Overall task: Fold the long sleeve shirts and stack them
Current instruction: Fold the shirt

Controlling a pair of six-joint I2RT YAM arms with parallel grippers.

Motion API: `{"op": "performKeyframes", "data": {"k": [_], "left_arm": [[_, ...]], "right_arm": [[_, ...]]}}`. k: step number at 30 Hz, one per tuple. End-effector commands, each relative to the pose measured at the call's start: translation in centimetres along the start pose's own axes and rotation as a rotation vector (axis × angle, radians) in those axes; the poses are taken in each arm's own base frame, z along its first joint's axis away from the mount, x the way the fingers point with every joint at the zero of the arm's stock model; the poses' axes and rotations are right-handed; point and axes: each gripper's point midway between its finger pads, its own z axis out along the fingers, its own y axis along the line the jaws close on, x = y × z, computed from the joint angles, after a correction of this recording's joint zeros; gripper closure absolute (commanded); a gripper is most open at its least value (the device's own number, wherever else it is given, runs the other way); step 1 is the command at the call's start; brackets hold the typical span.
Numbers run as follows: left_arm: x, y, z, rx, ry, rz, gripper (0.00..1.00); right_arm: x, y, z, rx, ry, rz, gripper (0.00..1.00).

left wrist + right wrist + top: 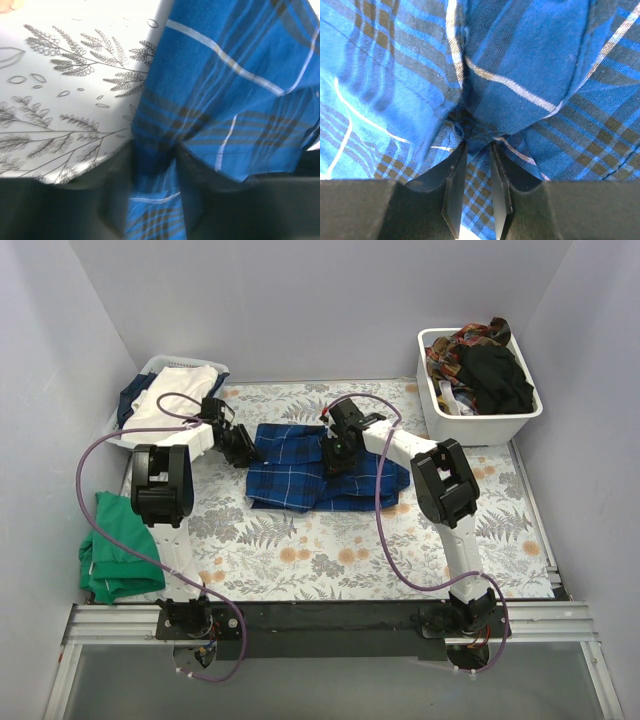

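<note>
Your counter (300,545), under its floral cloth, carries the blue plaid shirt (290,475), which lies crumpled around the middle and a little toward the back. Behind the shirt to its right sits a white tub (480,428) heaped with dark and patterned clothes. Behind it to the left is a laundry basket (185,364) of pale cloth, its front hidden by your left arm. Well off to the shirt's front left lies a green garment (115,550). Your right arm reaches over the shirt's upper middle, and no collar or pocket can be made out. The left pincer (155,165) is nipped onto a gathered fold at the shirt's left edge. The right pincer (477,150) is nearly closed, pinching a pucker of the shirt near its upper middle.
</note>
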Motion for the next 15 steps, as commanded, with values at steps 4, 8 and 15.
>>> {"op": "performKeyframes", "data": {"k": [4,8,15], "left_arm": [[1.1,-0.6,-0.2,-0.003,0.016,0.042,0.95],[0.0,-1.7,-2.5,-0.015,-0.037,0.056,1.0],[-3.0,-4.8,-7.3,-0.01,-0.15,0.112,1.0]], "right_arm": [[2.3,-0.3,0.8,-0.006,0.072,0.023,0.67],[3.0,-0.5,1.3,-0.013,0.095,0.023,0.68],[2.0,0.5,0.0,-0.017,0.056,-0.022,0.67]]}}
